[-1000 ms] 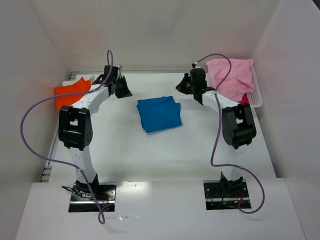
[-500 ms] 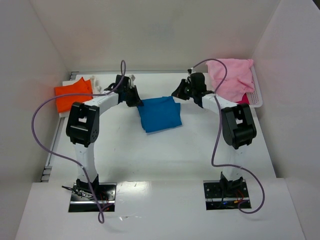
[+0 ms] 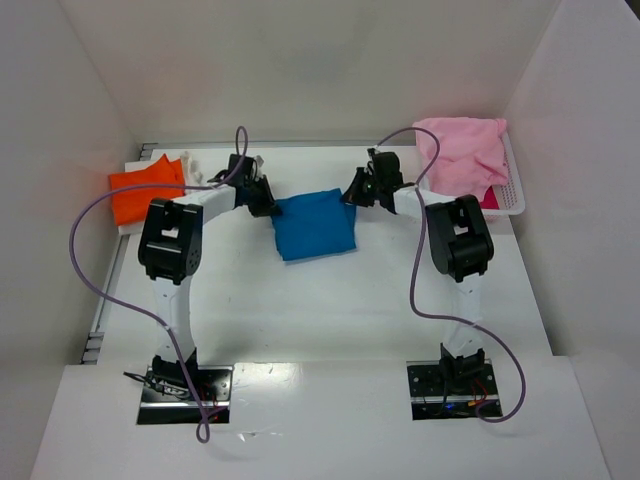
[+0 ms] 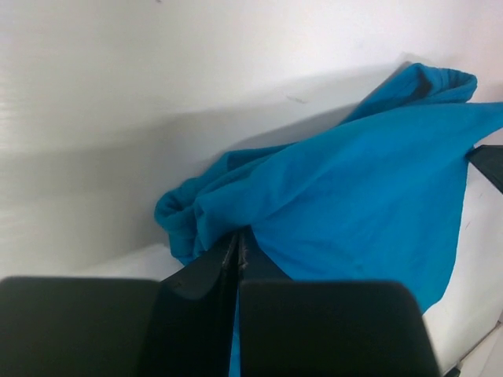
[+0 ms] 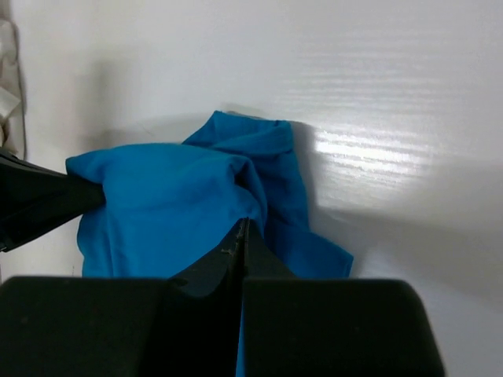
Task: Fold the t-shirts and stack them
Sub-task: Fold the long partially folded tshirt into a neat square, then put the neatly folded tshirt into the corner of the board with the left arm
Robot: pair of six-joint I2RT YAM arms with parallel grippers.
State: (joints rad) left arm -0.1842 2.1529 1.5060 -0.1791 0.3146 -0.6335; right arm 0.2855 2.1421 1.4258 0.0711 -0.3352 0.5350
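Note:
The blue t-shirt [image 3: 315, 228] lies folded mid-table, its far edge raised and stretched between the two grippers. My left gripper [image 3: 268, 206] is shut on its far left corner; in the left wrist view the fingertips [image 4: 238, 236] pinch blue cloth [image 4: 369, 196]. My right gripper [image 3: 352, 194] is shut on the far right corner, and the right wrist view shows the closed tips [image 5: 244, 225] in the blue fabric [image 5: 157, 212]. The orange t-shirt [image 3: 140, 190] lies at the far left. The pink t-shirt [image 3: 460, 155] is heaped in the basket.
A white plastic basket [image 3: 512, 198] stands at the far right against the side wall. A pale cloth [image 3: 190, 160] lies beside the orange t-shirt. White walls enclose the table on three sides. Purple cables loop off both arms.
Both grippers came inward from the back of the table to the blue t-shirt's far corners. The shirt's far edge is now pulled up and drawn between them.

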